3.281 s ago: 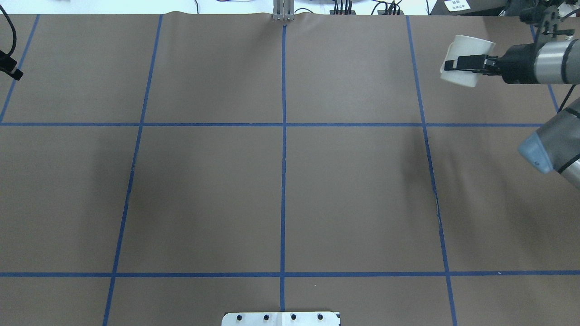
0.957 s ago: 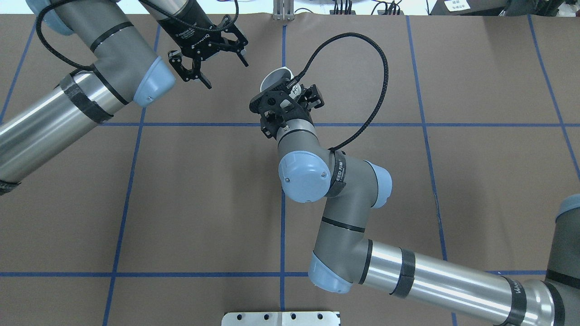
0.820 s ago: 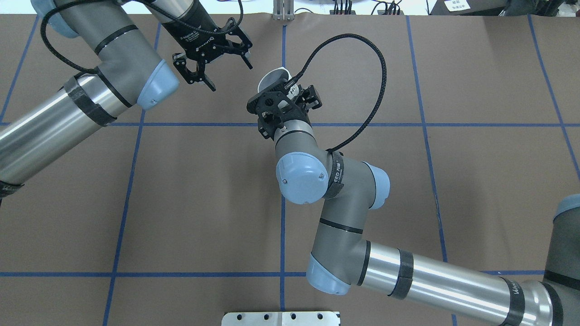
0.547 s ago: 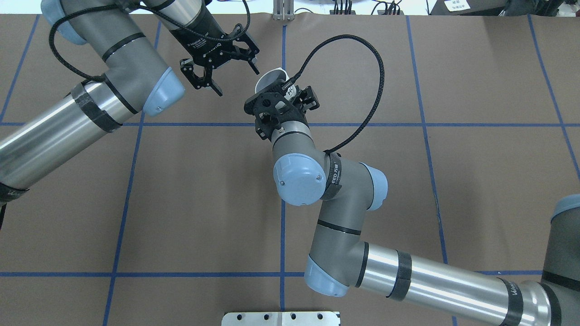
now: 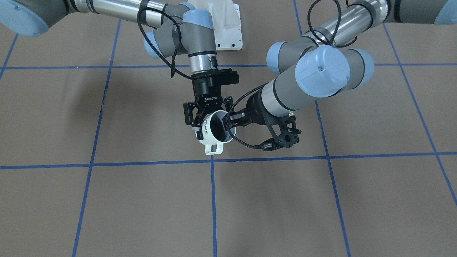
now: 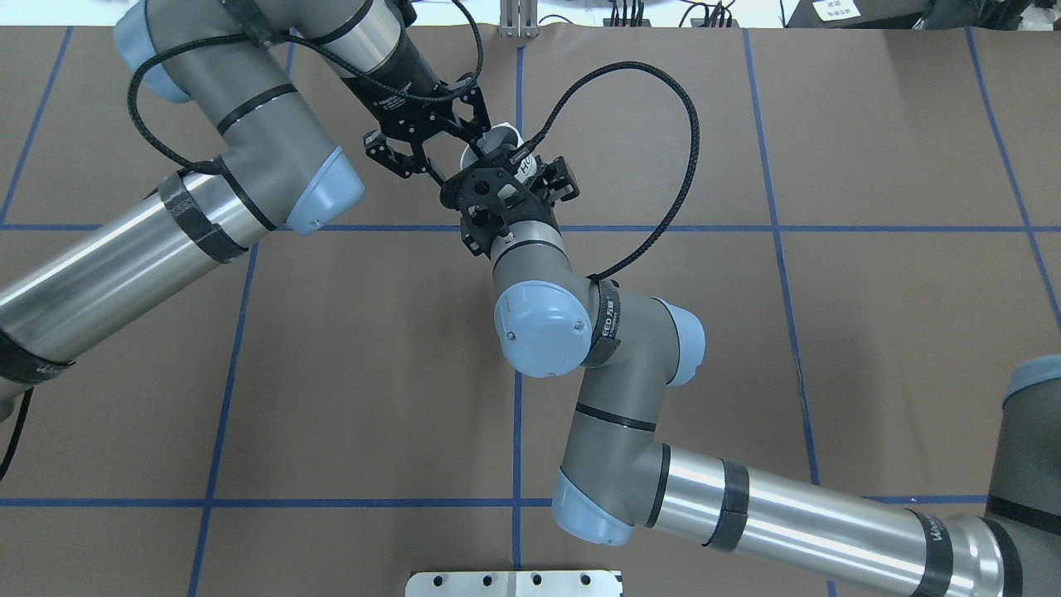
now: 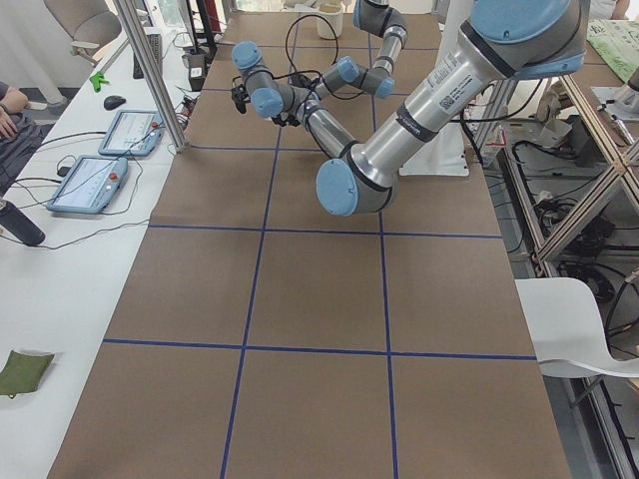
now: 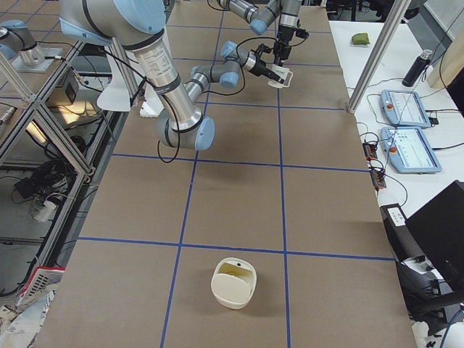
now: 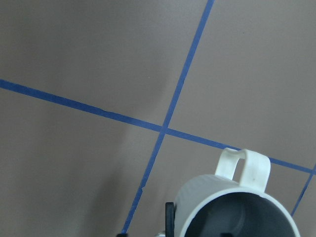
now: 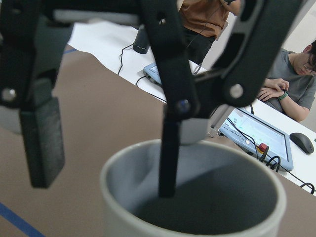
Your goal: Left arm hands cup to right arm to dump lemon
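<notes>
Nearest the right-side camera, a cream container [image 8: 233, 284] sits on the brown table [image 8: 239, 210], possibly with something yellow inside. Farther off, the cup [image 5: 207, 141] hangs tilted above the table, clamped by the right gripper [image 5: 208, 119]. Only the right wrist view shows the left gripper [image 10: 103, 173] spread apart, one finger [image 10: 165, 148] inside the rim, one outside.

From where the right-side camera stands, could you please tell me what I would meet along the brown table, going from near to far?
Container → right arm's elbow → cup
</notes>
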Controlling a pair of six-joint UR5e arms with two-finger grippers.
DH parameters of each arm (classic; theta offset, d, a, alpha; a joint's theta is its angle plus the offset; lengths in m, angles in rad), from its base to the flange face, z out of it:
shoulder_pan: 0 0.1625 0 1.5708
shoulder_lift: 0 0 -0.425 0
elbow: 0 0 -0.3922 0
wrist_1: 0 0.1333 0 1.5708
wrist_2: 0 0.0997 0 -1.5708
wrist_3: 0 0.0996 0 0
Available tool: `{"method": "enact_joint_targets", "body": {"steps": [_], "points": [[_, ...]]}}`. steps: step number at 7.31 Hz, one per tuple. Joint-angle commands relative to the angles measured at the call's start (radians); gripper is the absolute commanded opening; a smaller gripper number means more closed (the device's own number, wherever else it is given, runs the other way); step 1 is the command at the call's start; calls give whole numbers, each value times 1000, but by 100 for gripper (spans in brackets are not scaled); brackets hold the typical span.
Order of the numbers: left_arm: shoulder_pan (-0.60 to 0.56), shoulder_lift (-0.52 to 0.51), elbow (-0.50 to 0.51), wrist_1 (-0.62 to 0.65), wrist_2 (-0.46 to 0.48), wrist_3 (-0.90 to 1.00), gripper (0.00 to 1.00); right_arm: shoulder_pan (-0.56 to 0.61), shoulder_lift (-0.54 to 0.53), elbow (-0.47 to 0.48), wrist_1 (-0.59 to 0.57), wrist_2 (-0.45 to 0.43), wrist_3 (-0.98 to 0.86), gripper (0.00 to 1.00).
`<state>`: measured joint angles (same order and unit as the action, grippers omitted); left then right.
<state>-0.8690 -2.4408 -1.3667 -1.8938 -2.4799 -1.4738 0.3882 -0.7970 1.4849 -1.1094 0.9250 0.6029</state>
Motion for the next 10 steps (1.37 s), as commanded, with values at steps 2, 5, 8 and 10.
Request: {"method": "enact_joint_targets", "body": {"steps": [2, 5, 8, 10], "points": [[8, 0, 0, -1, 1, 4, 39, 0, 1, 0, 0, 2, 0, 1], [10, 0, 3, -1, 1, 6, 0, -2, -4, -2, 2, 0, 0, 87], [10, 0, 6, -1, 1, 7, 0, -2, -7, 2, 2, 2, -12, 99], [13, -1, 8, 1, 1, 7, 0, -5, -10, 9, 3, 2, -14, 99]]}}
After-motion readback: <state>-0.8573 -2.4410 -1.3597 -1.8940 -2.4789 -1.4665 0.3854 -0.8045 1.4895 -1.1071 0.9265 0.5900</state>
